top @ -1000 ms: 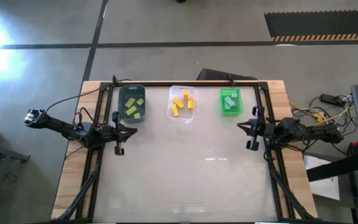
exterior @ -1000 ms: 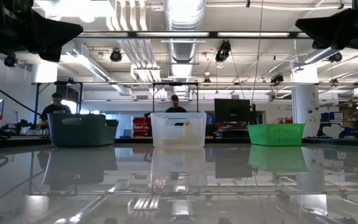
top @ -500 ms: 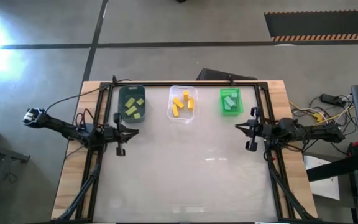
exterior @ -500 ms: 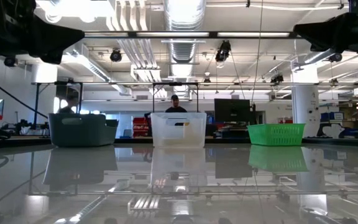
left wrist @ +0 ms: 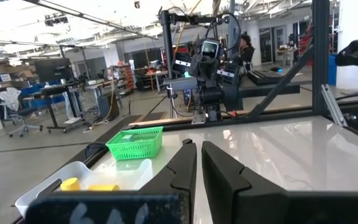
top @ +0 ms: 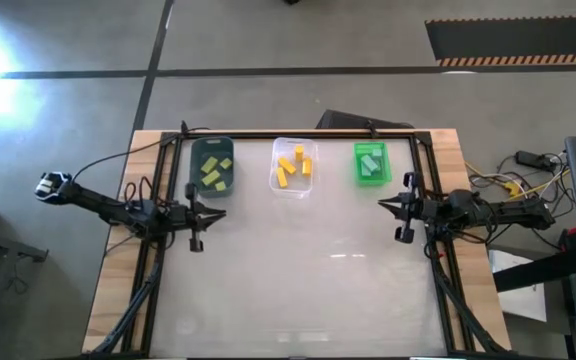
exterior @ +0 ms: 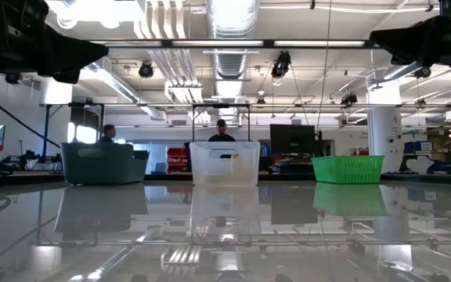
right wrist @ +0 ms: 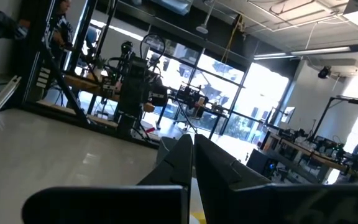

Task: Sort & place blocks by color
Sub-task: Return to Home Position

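The blocks lie sorted in three bins along the table's far edge. Pale yellow-green blocks (top: 214, 172) are in the dark teal bin (top: 196, 150). Yellow blocks (top: 293, 166) are in the clear bin (top: 278, 188). Teal-mint blocks (top: 372, 161) are in the green bin (top: 359, 178). My left gripper (top: 216, 212) hovers shut near the table's left edge, just nearer than the dark teal bin, pointing right. My right gripper (top: 383, 205) hovers shut near the right edge, pointing left. In the wrist views, both the left gripper (left wrist: 199, 147) and the right gripper (right wrist: 192, 138) hold nothing.
The white tabletop (top: 298, 270) stretches between the two arms and toward the near edge. A black frame (top: 298, 134) runs around the table. The low view shows the dark teal (exterior: 102, 163), clear (exterior: 225, 163) and green (exterior: 348, 168) bins standing in a row, with people in the room behind.
Neither gripper has visibly opened, shut or taken hold of anything, and the blocks stay in their bins. In the room behind the table, a person has walked rightward behind the dark teal bin.
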`<state>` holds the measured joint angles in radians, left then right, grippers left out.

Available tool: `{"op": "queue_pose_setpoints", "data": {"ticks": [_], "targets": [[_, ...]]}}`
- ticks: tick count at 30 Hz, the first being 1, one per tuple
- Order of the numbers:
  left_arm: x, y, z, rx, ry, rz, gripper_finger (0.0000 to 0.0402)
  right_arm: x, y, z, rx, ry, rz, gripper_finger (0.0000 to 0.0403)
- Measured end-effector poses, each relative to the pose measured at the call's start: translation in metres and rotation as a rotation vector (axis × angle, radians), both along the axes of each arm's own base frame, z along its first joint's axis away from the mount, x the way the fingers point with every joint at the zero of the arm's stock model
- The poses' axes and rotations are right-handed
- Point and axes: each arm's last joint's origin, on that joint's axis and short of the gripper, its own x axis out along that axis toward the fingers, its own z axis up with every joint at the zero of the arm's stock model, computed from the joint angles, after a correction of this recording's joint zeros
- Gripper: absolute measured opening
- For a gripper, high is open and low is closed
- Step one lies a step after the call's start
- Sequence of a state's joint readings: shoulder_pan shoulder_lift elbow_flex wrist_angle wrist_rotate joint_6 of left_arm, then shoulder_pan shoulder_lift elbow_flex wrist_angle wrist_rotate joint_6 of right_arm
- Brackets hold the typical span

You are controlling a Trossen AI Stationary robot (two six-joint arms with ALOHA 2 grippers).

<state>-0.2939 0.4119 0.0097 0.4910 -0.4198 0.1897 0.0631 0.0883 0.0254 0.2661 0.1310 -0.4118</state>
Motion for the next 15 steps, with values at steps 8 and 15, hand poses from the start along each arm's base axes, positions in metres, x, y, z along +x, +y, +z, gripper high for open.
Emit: {"op": "queue_pose_setpoints", "data": {"ticks": [8,15], "targets": [[0.0017,-0.0005,-0.0025,0.007,0.023,0.0,0.001,0.0,0.0,0.0,0.0,0.0,0.0,0.0009],[0.0032,-0.0009,-0.0049,0.013,0.045,0.0,0.001,0.0,0.0,0.0001,0.0,0.0,0.0,0.0009]]}}
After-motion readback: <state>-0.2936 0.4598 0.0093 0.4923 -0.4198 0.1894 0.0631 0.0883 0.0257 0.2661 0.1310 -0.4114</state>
